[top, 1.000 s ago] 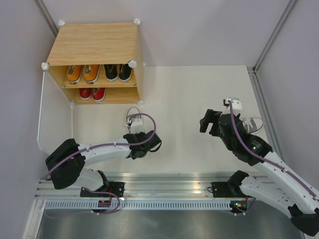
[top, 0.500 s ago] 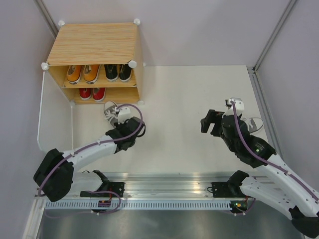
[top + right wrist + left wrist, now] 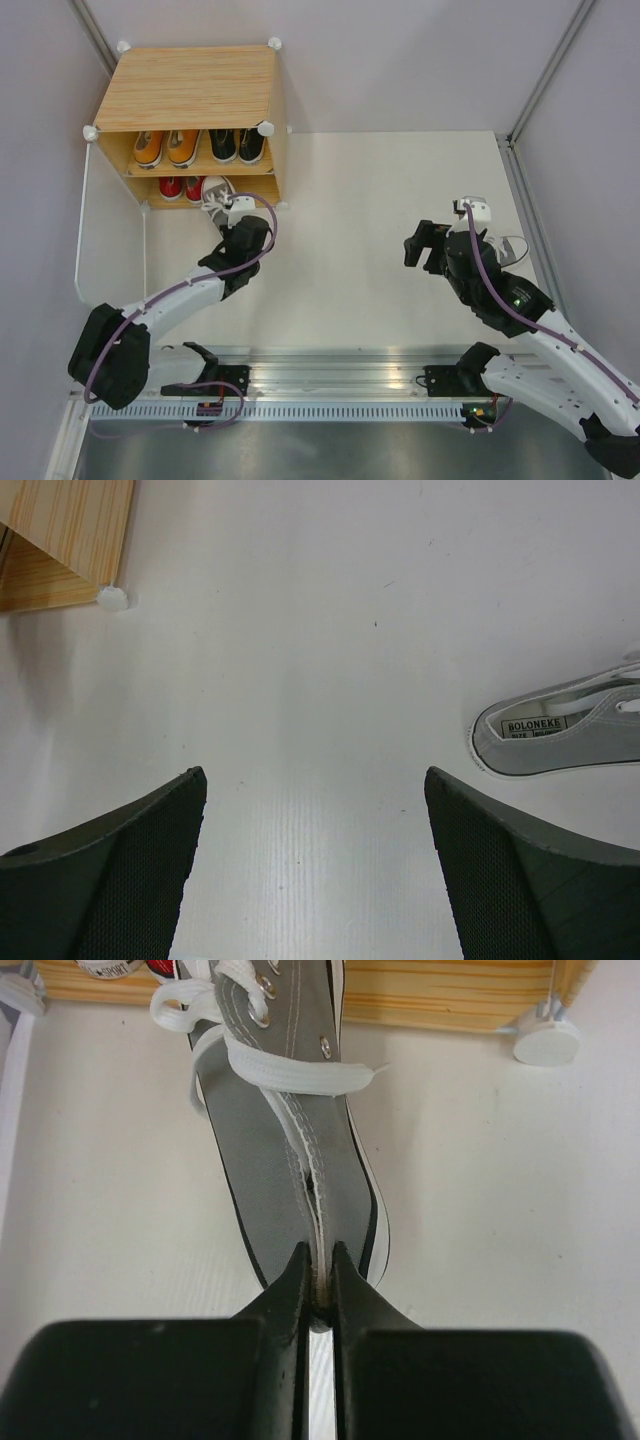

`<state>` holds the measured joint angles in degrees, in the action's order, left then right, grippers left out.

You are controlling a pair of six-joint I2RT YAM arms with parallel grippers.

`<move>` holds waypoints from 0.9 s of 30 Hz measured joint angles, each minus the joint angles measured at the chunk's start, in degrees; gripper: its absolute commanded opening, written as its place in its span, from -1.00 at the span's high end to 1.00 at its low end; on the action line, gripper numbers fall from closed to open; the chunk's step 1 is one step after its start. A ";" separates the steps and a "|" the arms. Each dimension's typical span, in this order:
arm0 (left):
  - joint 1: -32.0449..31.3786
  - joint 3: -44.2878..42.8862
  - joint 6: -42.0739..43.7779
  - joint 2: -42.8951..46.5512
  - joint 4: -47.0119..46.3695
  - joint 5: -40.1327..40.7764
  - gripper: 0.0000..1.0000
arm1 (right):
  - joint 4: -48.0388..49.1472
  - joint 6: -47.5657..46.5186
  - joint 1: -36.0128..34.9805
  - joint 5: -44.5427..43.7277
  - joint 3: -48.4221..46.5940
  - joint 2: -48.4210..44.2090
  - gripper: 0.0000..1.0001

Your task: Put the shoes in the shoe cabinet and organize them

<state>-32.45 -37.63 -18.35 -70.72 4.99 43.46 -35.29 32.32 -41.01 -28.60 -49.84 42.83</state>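
- in the last second the left gripper (image 3: 318, 1282) has swung from the middle of the table (image 3: 380, 200) up to the shoe cabinet (image 3: 190, 85), carrying a grey sneaker (image 3: 290, 1130) with it.
- its fingers are pinched tight on the heel rim; the wrist view shows them closed on the canvas edge.
- the sneaker's toe now sits at the mouth of the lower compartment (image 3: 250, 190), just right of the red pair (image 3: 185, 187); its heel is out over the table.
- the upper shelf holds the orange pair (image 3: 165, 148) and the black pair (image 3: 237, 145), unchanged over that second.
- the right gripper (image 3: 312, 780) has hardly shifted; its fingers stand wide apart over bare table, holding nothing.
- the second grey sneaker (image 3: 560, 735) lies on its sole near that gripper, to its right, untouched.
- judgement: six shoes are stowed and the seventh is nearly home. it likely needs a short push inward, toe first, then release. the lower compartment's free floor beside it looks wide enough for the last grey one too.
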 measured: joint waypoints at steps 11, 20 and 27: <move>8.09 0.04 10.21 -4.26 -7.54 -14.23 0.95 | -1.64 0.07 0.00 -1.22 -0.02 -1.14 -0.86; 14.71 0.00 14.56 -8.48 -11.58 -21.03 0.95 | -2.12 0.04 0.00 -1.92 -0.02 -1.51 -0.87; 19.96 -2.14 18.03 -13.09 -16.37 -26.32 0.95 | -2.27 -0.04 0.00 -1.27 -0.68 -0.48 -0.86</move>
<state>-12.49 -39.77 -0.32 -83.81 -11.38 17.15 -37.56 32.27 -41.01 -29.87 -50.52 42.35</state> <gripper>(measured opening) 0.063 0.935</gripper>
